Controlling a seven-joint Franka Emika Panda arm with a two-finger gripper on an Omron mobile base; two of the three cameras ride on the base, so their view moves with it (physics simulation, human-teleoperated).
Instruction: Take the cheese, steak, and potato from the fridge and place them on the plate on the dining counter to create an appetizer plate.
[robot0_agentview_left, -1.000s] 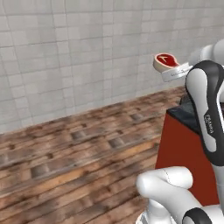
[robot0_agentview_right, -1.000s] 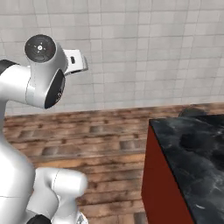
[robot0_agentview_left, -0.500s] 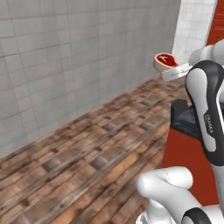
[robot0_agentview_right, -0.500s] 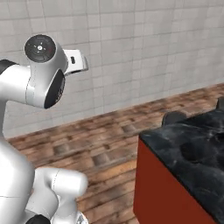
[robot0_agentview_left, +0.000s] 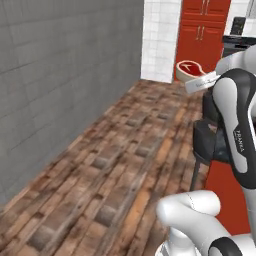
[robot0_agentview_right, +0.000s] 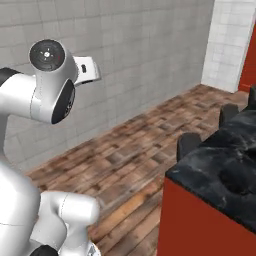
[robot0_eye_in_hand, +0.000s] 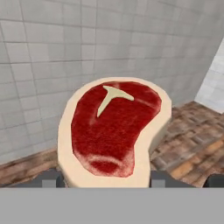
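The steak (robot0_eye_in_hand: 114, 131) is held clamped in the gripper (robot0_eye_in_hand: 107, 178), one dark fingertip (robot0_eye_in_hand: 51, 178) seen at each side of its pale fat rim. In the left base view the steak (robot0_agentview_left: 189, 69) is carried high in the air, above the wooden floor (robot0_agentview_left: 120, 165) and well clear of it. The dining worktop (robot0_agentview_right: 225, 175), black marble on a red base, is seen low at the right of the right base view, with dark stools (robot0_agentview_right: 189, 145) beside it. A grey tiled wall (robot0_agentview_right: 140, 55) is seen behind.
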